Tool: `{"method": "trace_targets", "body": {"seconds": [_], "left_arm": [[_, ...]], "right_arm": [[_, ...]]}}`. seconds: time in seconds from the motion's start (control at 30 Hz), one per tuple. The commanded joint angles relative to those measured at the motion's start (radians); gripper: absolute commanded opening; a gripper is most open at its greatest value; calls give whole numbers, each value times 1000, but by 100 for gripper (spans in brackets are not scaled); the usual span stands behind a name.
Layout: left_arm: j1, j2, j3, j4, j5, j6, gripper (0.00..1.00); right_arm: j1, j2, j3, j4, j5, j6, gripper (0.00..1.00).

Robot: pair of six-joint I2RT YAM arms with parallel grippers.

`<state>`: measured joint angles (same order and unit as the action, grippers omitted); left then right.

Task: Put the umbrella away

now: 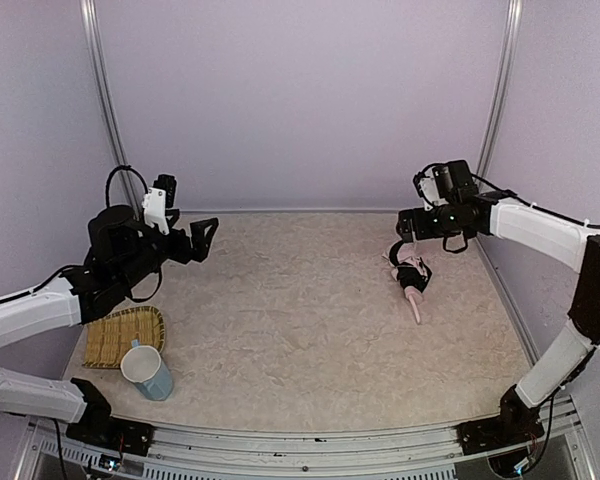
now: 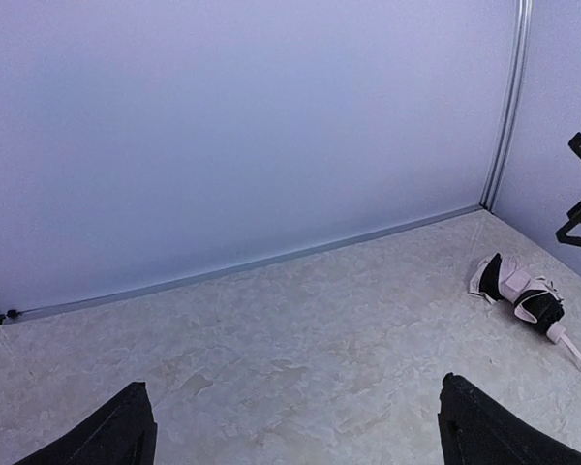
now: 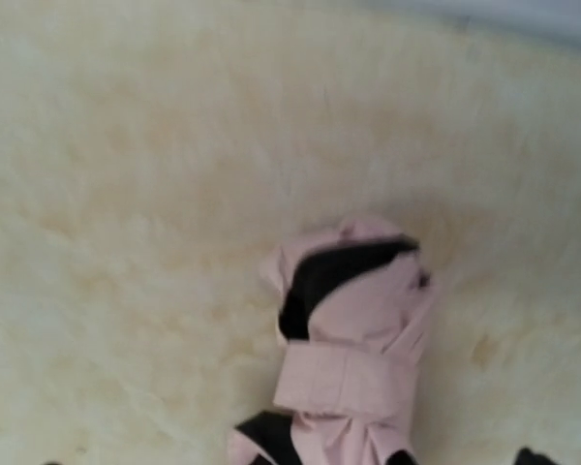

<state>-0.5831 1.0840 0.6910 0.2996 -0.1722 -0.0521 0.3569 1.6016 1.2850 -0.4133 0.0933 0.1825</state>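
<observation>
Enclosing walls: smooth, pale lilac panels, joined at the corners by thin metal posts, are seen beyond both grippers.
Table: a flat top with a mottled cream, stone-like pattern is spread beneath both tools, edged with a metal rail on the side of the arm bases.
Left arm: white shells and black joints are seen, and the wrist is raised above the table.
Right arm: the same white and black build is shown, with the wrist bent down over the table's far right part.
Woven tray: a shallow, straw-coloured mat of rounded rectangular shape is laid below the left arm, behind its gripper.
Umbrella: it is folded into a short crumpled bundle of soft pale pink fabric with black lining showing in the folds. A flat pink strap is wrapped around it. It lies on the table just below the right gripper and is held by nothing. It is well apart from the left gripper, far ahead and to that tool's right.
Cup: a pale blue cylinder with a white rim stands upright just beside the tray's near edge.
Left gripper: its black, wedge-shaped fingers are spread wide on nothing.
Right gripper: only a dark fingertip is caught in its wrist view, far out to one side; its jaws are parted, clear of the fabric.
</observation>
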Motion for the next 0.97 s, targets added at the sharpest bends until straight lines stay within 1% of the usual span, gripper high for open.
{"method": "trace_targets", "body": {"seconds": [0.0, 0.03, 0.1, 0.17, 0.3, 0.37, 0.43, 0.53, 0.63, 0.7, 0.87, 0.93], "left_arm": [[67, -27, 53, -25, 11, -10, 99], [92, -27, 64, -39, 22, -13, 99], [143, -23, 90, -69, 40, -26, 99], [202, -17, 111, -93, 54, -32, 99], [359, -6, 133, -110, 78, -34, 99], [460, 11, 137, -110, 82, -47, 99], [535, 37, 129, -108, 46, -73, 99], [611, 61, 72, -50, 7, -98, 99], [654, 72, -6, 47, -3, -80, 99], [672, 91, -39, 86, -1, -71, 99], [703, 164, -79, 155, 14, -80, 99], [704, 180, -100, 186, 22, -76, 99]], "right_arm": [[-68, -169, -97, 71, -12, -22, 100], [-96, -192, -130, 85, -20, -19, 100], [-152, -238, -204, 130, -91, -11, 100], [-201, -288, -312, 198, -129, -3, 100], [-265, -371, -476, 351, -163, 15, 100], [-278, -394, -537, 399, -147, 28, 100], [-280, -409, -588, 439, -107, 42, 100], [-280, -426, -659, 500, -63, 63, 100], [-280, -437, -727, 579, -33, 73, 100], [-280, -434, -763, 625, 28, 83, 100], [-280, -405, -821, 712, 102, 101, 100], [-280, -395, -819, 719, 121, 112, 100]]}}
